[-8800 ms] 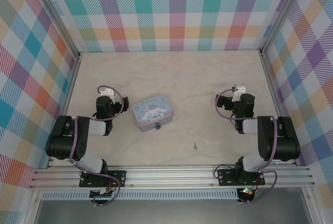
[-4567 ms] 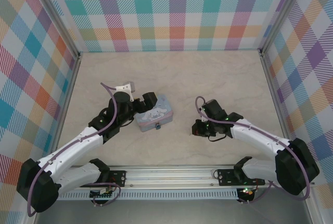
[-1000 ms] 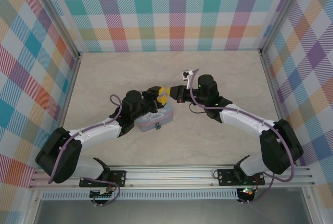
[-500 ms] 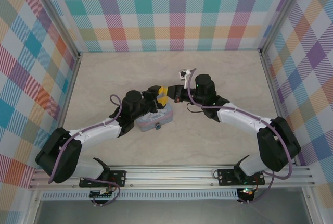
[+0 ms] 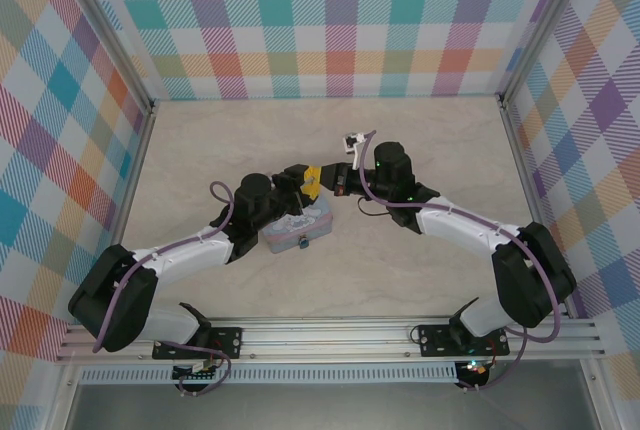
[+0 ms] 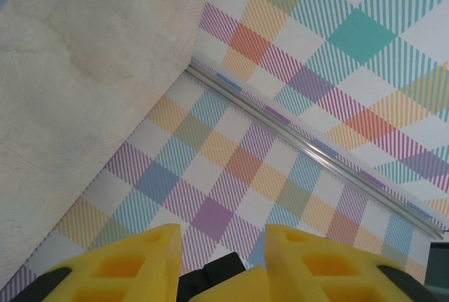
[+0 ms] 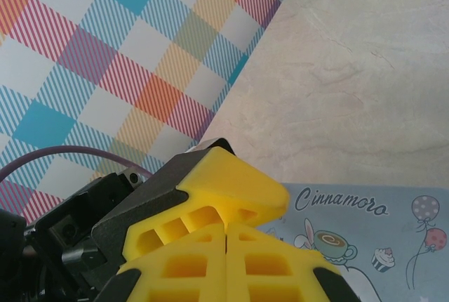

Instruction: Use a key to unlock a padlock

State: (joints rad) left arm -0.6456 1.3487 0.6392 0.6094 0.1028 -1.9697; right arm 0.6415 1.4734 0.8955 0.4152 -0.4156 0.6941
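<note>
Left jaws, parted, overhang the tin [image 5: 312,228] — padlock [image 5: 302,244] on its front.

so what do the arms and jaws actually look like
The left arm and right arm are white tubes with black joints and black bases, each trailing a purple cable. The jaws carry blocky yellow pads with hollow cells.

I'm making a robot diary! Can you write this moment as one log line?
left gripper: open | right gripper: shut, close to tin | padlock: at tin's near side
</note>
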